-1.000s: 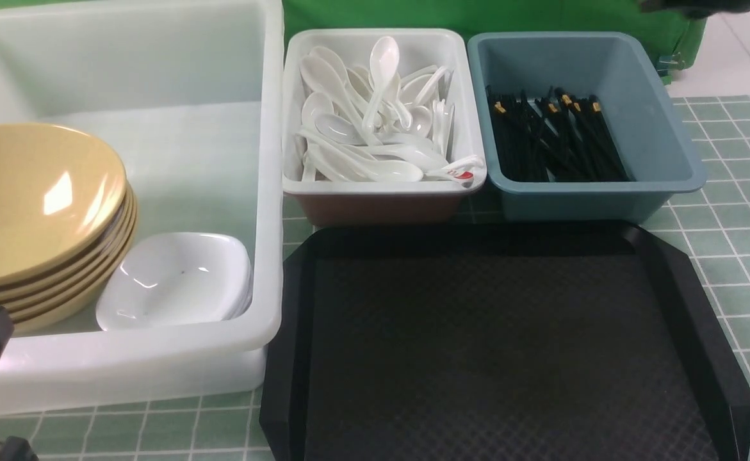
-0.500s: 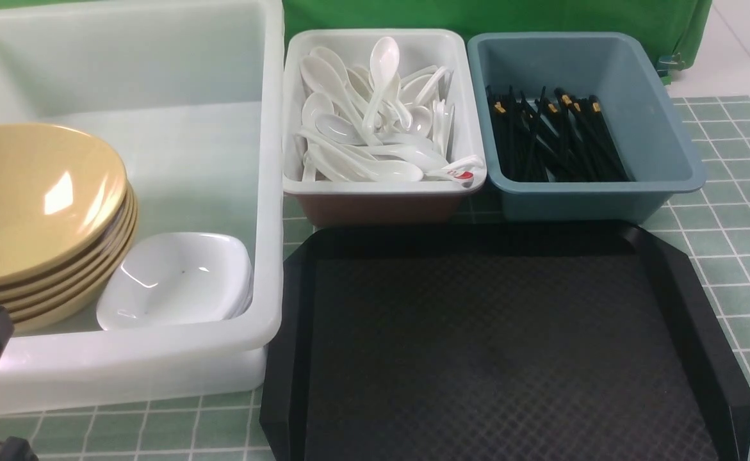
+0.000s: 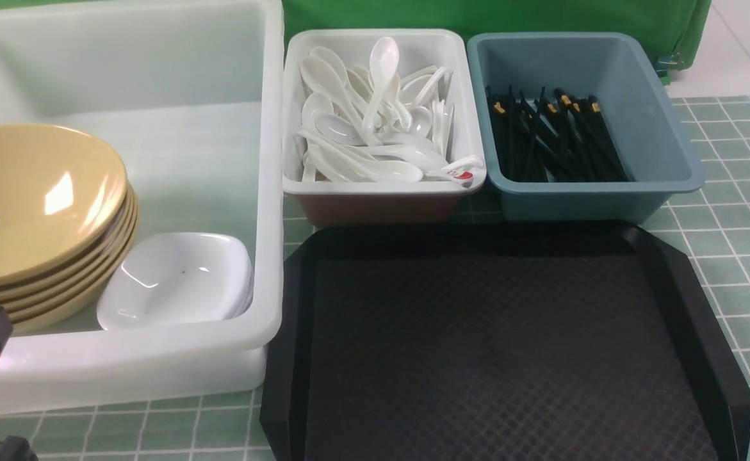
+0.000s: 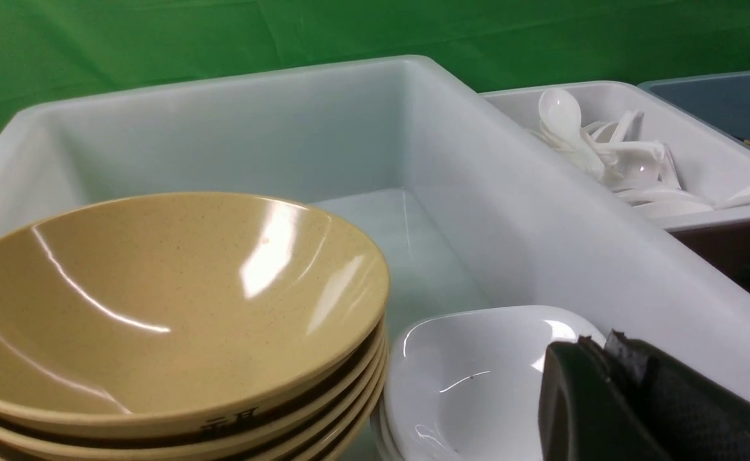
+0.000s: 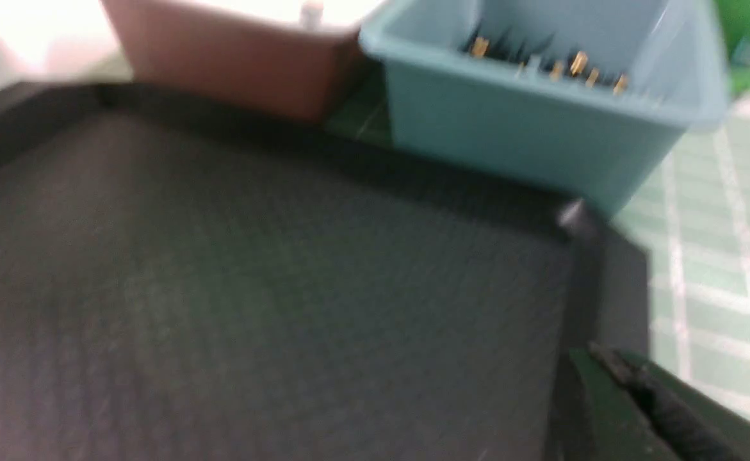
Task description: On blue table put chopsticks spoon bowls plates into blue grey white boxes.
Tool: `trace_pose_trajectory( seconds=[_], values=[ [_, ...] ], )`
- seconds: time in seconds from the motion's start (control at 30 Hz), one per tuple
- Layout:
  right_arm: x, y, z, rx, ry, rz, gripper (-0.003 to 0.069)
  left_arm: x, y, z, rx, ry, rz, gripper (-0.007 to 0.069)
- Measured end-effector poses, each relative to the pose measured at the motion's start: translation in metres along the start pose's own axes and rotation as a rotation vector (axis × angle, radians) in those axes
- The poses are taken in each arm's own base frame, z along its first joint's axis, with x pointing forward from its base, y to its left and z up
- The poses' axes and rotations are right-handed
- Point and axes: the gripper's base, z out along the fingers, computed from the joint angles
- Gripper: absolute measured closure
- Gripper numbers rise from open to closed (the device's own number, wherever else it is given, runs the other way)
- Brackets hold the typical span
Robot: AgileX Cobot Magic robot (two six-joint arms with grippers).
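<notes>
Everything's sorted by the look of it: the tan bowls [image 3: 35,211] sit stacked in the big white tub [image 3: 272,192] with the white plates [image 3: 176,282] nested just beside them, spoons [image 3: 375,121] heaped in the small white bin [image 3: 381,187], chopsticks [image 3: 554,137] lying in the blue-grey bin [image 3: 605,192], and the black tray [image 3: 496,352] shows nothing on it. So the job now, I'd judge, is simply parking the arms cleanly: keep them low and outboard, clear of the tub rim and tray edge. The left gripper [image 4: 611,384] hangs by the tub's near wall in front of the tan bowls, jaws pressed together on nothing; the right gripper [image 5: 644,397] hovers over the tray's right edge near the gridded table [image 3: 733,256], jaws together too, nothing in them. The front view lays out all three boxes yet barely catches either arm; the left wrist view reveals dark lettering on a bowl rim, and the blurred right wrist view shows the chopsticks' gold bands
</notes>
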Motion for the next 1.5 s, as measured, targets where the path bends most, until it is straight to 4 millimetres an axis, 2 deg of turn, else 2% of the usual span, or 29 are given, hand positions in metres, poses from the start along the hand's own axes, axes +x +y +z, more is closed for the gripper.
trace_pose_trajectory(
  seconds=[0.17, 0.3, 0.53, 1.17, 1.3, 1.4, 1.5],
  values=[
    [-0.004, -0.008, -0.01, 0.133, -0.096, 0.006, 0.0622, 0.0, 0.0, 0.0, 0.001, 0.002, 0.0, 0.062],
    [-0.001, -0.013, -0.013, 0.205, -0.093, 0.113, 0.0622, 0.0, 0.0, 0.0, 0.002, 0.004, 0.0, 0.062],
    [0.012, -0.012, -0.013, 0.209, 0.057, 0.167, 0.0622, 0.0, 0.0, 0.0, 0.002, 0.005, 0.0, 0.062],
    [0.013, -0.012, -0.013, 0.209, 0.071, 0.166, 0.0622, 0.001, 0.0, 0.0, 0.002, 0.006, 0.0, 0.062],
    [0.013, -0.012, -0.013, 0.209, 0.071, 0.166, 0.0622, 0.012, 0.0, -0.003, -0.012, -0.035, 0.0, 0.062],
    [0.013, -0.012, -0.013, 0.208, 0.071, 0.168, 0.0622, 0.039, 0.0, -0.007, -0.053, -0.054, 0.02, 0.062],
    [0.013, -0.012, -0.013, 0.208, 0.071, 0.168, 0.0622, 0.051, 0.001, -0.005, -0.075, -0.028, 0.01, 0.062]
  ],
)
